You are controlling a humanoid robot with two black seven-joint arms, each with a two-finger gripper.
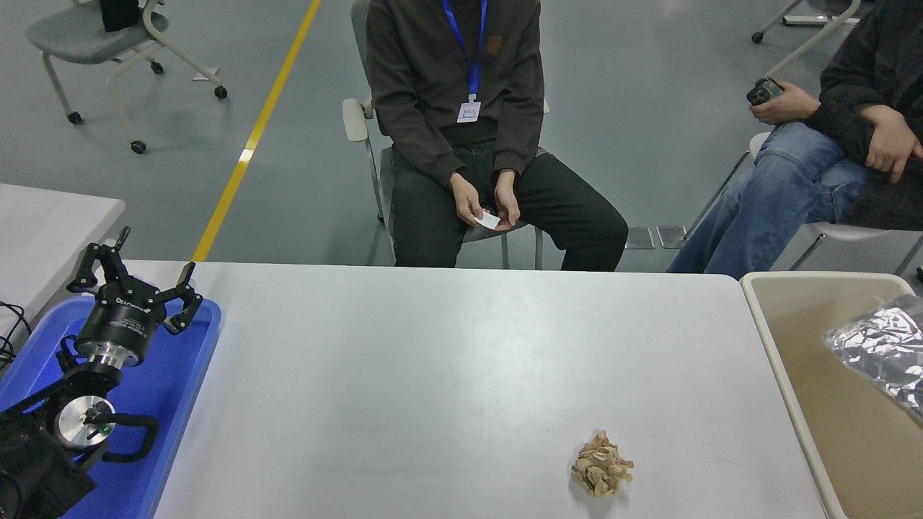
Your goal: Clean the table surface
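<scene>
The bench [447, 360], the wide grey-white surface to be cleaned, was seen filling the middle of the head view, and it was judged to be mostly cleared but not finished. One piece of litter was left on it: a crumpled tan paper wad [601, 466], lying near the front edge toward the right side, well apart from everything else.

At the right edge of the bench a beige bin [793, 404] was seen, and over its far right part a crinkled silver foil bag [883, 353] was partly in view, cut off by the picture's edge. Whether the bag was resting in the bin or was held above it could not be told, since nothing carrying it was visible. The right tool was not in view at all.

The left tool [137, 277] was parked at the lower left above a blue tray [173, 404], with its fingers spread wide and nothing between them. It was well apart from the wad.

Two seated persons were seen at the far side, one with a small white slip in the hands; neither was reaching over the bench.

What remained, as far as could be judged, was for the wad to be picked up and put in the bin. A light, loose wad of that kind was expected to compress easily when gripped.
</scene>
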